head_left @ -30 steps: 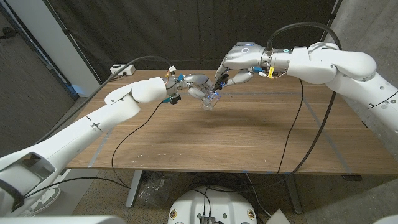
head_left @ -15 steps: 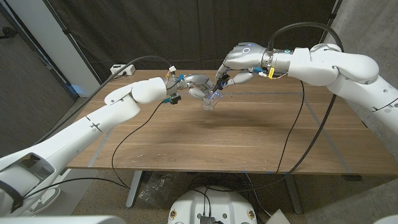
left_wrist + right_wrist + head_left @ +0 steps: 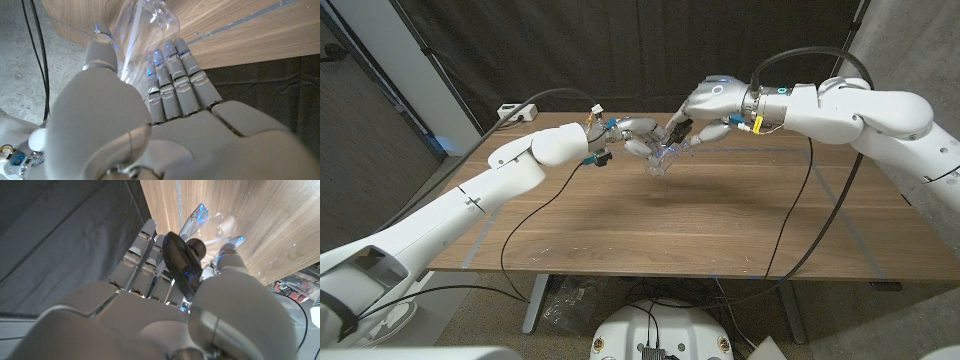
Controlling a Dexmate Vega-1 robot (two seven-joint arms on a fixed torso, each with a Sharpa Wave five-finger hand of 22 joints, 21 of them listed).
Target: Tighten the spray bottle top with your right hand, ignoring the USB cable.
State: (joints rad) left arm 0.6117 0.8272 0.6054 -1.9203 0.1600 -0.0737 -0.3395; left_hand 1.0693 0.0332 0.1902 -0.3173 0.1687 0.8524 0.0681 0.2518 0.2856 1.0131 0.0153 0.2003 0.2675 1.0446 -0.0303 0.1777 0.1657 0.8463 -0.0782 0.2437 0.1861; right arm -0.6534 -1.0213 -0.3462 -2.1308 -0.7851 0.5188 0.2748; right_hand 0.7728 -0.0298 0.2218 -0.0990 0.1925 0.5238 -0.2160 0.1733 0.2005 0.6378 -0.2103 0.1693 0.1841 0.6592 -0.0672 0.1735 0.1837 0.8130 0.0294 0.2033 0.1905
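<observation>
A clear plastic spray bottle (image 3: 659, 159) is held tilted above the far middle of the table. My left hand (image 3: 632, 136) grips its body; in the left wrist view the fingers (image 3: 172, 80) wrap around the transparent bottle (image 3: 145, 30). My right hand (image 3: 700, 112) holds the black spray top (image 3: 676, 130) from the right. In the right wrist view the black spray head (image 3: 182, 266) sits between the fingers (image 3: 145, 255) and the thumb, with the clear bottle (image 3: 215, 227) beyond it. No USB cable can be made out.
The wooden table (image 3: 670, 225) spreads bare in front of the hands. A white power strip (image 3: 517, 113) lies at the far left corner. Black arm cables (image 3: 800, 200) hang across the table on both sides. A dark curtain stands behind.
My right hand has shifted a little to the right and turned at the wrist while on the spray top. My left hand and the bottle stay in place.
</observation>
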